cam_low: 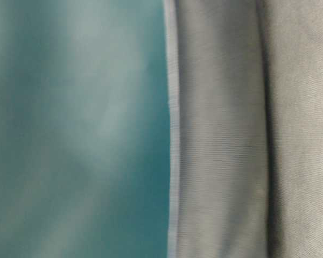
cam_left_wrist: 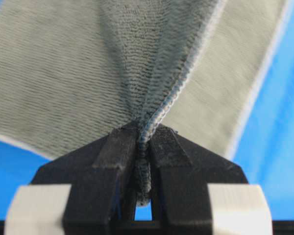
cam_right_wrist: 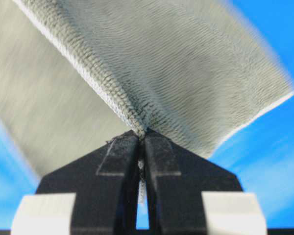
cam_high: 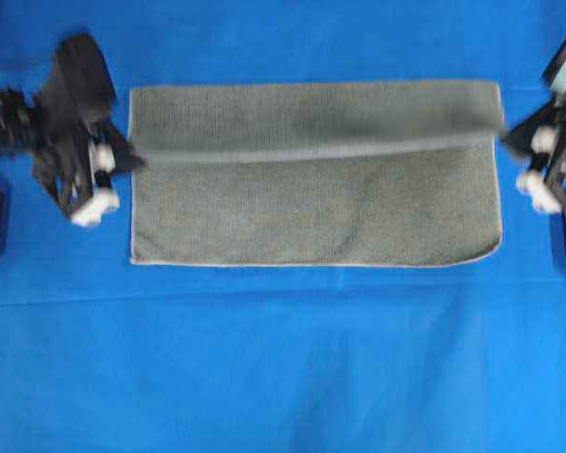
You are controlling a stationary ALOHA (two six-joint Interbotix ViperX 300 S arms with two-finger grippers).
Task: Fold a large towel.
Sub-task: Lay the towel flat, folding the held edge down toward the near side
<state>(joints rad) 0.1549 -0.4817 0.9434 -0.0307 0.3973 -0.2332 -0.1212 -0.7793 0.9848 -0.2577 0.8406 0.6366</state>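
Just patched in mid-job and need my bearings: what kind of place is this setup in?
Probably a lab test bench, not a home: a plain blue sheet covers the whole surface, the left gripper and right gripper pinch opposite ends of one towel, and nothing else shows.

Both pincers, left [cam_high: 130, 156] and right [cam_high: 506, 137], stretch the towel's [cam_high: 311, 212] folded-over edge.

This looks like a robotics lab bench: a bright blue sheet [cam_high: 283, 368] covers the whole table, and black robot arms with white fittings stand at its left and right edges.
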